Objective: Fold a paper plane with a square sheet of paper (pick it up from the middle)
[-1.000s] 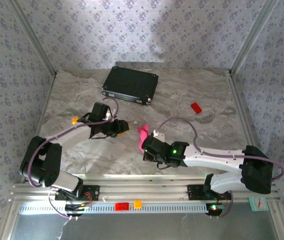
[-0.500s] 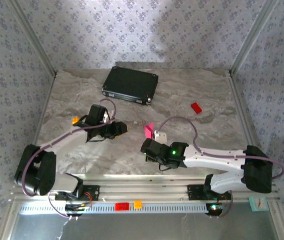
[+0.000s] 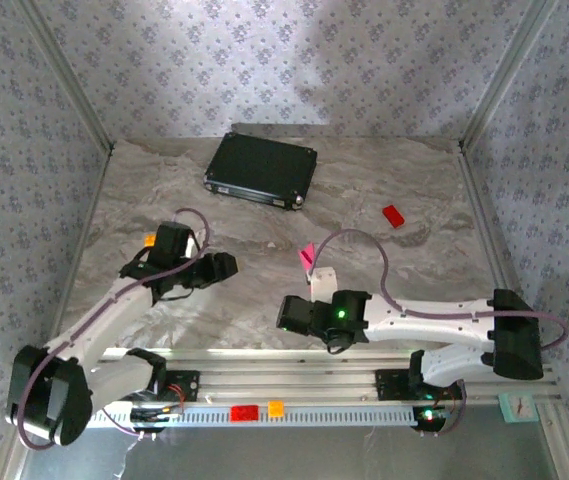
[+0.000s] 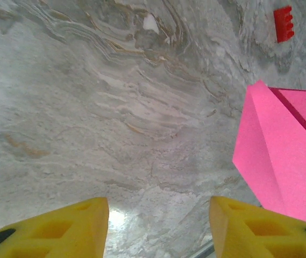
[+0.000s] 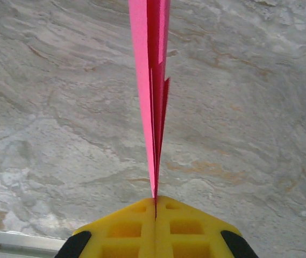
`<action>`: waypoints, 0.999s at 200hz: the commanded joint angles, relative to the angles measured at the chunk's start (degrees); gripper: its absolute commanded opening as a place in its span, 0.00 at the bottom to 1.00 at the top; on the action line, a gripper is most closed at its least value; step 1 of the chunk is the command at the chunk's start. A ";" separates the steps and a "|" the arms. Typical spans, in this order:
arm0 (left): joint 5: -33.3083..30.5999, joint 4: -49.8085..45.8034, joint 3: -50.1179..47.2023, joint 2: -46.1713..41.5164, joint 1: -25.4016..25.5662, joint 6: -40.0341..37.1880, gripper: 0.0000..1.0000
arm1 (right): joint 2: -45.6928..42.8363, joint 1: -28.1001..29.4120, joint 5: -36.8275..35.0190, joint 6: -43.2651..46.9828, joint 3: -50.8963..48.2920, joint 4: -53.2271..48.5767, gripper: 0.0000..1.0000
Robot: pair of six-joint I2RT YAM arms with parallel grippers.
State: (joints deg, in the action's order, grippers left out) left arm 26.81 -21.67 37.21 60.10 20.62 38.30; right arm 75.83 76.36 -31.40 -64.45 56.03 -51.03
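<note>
**Right gripper clamps the folded plane mid-table; left gripper stands open beside it**

The paper plane (image 5: 151,80) is near the middle of the table (image 3: 164,190), a little towards the near edge. The right gripper (image 5: 155,204) pinches it, with its yellow fingers pressed flat together on the paper's bottom edge. From the right wrist the plane is seen edge-on: several thin magenta-pink layers stacked close and tapering towards the fingers. From the left wrist its broad face shows, matte and smooth, with one sharp diagonal crease and a pointed corner. I cannot tell whether it touches the table.

The left gripper (image 4: 158,220) is over the table to the left of the plane, apart from it. Its jaws are spread, with nothing but bare table between the yellow honeycomb-moulded fingers (image 4: 88,226).

The tabletop is grey-beige with a veined marble pattern and is flat. Aluminium rails bound it at the left, right and near edges, and floral-patterned walls rise behind them.

A flat black rectangular case (image 3: 261,168) lies by the far edge, left of centre. A small studded red block (image 3: 393,215) sits towards the right edge. A tiny orange cube (image 3: 150,239) is near the left edge, close by the left arm. The stretch between the two grippers is bare, as is the far right corner.
</note>
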 commanded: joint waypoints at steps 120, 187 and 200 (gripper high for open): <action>-2.67 -4.15 -5.21 -5.41 -14.97 -2.52 0.68 | 13.98 -6.06 -5.05 15.13 7.93 -11.05 0.00; -7.47 -3.05 -5.37 -4.95 -19.28 0.78 0.72 | 28.88 -2.35 -6.53 19.44 17.09 -15.65 0.00; -7.43 -2.42 -5.73 -5.31 -19.56 0.94 0.72 | 30.47 -1.77 -5.69 21.07 17.88 -13.98 0.00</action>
State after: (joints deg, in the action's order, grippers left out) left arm 20.69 -25.32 31.00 54.98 1.80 38.35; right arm 103.68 73.21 -35.92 -46.70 71.40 -63.29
